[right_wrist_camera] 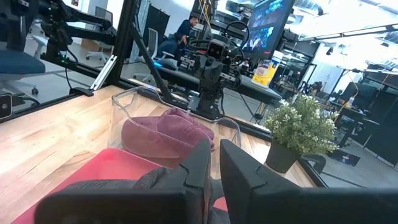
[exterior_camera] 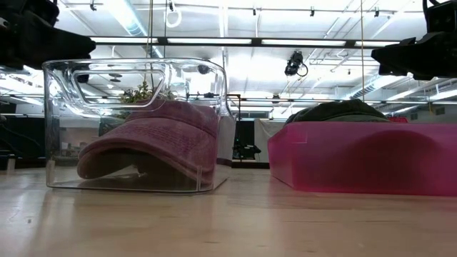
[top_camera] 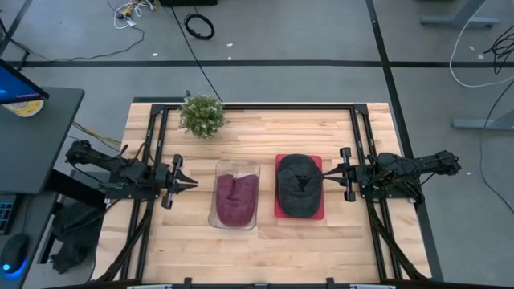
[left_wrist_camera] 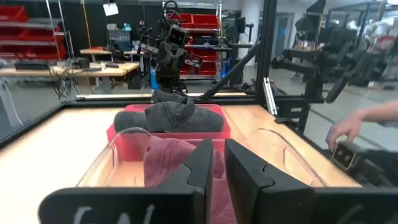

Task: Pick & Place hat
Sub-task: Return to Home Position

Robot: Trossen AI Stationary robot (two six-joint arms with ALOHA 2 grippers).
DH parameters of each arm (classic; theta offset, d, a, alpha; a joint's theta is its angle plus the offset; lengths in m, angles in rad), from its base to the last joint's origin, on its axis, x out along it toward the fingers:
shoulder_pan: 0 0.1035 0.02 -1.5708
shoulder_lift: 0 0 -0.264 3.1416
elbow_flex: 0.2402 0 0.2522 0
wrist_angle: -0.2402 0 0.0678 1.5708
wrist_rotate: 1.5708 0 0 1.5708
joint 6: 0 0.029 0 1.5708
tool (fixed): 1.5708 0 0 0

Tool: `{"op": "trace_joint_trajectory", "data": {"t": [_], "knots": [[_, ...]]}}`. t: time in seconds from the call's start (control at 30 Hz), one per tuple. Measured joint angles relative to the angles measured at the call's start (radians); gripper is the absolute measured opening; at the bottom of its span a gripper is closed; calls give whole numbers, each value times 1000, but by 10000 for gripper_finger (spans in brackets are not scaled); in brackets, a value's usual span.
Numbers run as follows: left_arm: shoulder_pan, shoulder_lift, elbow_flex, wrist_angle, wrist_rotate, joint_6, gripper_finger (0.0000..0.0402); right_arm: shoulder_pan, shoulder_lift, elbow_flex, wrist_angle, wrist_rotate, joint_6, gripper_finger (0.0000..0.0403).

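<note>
— Biggest thing first?
— Wooden counter, dark frame round its edges, filling most of the high view.
— And on it?
— Two bins side by side at the middle, close but apart. Transparent bin on the left, red bin on the right.
— Filled?
— Both. Red cap lying inside the transparent bin, low on its floor. Cannot tell whether one cap or two stacked. Black cap sitting in the red bin, crown bulging above the rim.
— Anything else standing there?
— Small potted plant at the far edge, left of centre, well apart from both bins.
— The hands?
— Left hand just left of the transparent bin, raised above rim height, touching nothing. Fingers pressed together, empty. Right hand at the right edge of the red bin, likewise raised. Fingers pressed together there too, pinching nothing. Pointed at each other across the two bins.
— Beyond the counter?
— A person's hand outside the frame in the left wrist view, clear of both arms.
</note>
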Motion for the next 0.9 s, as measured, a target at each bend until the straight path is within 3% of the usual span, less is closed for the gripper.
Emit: {"op": "trace_joint_trajectory", "data": {"t": [0.2,0.9], "knots": [[0,0,0,0,0,-73,44,0,0,0,0,0,0,39],[0,0,0,0,0,-78,44,0,0,0,0,0,0,39]]}}
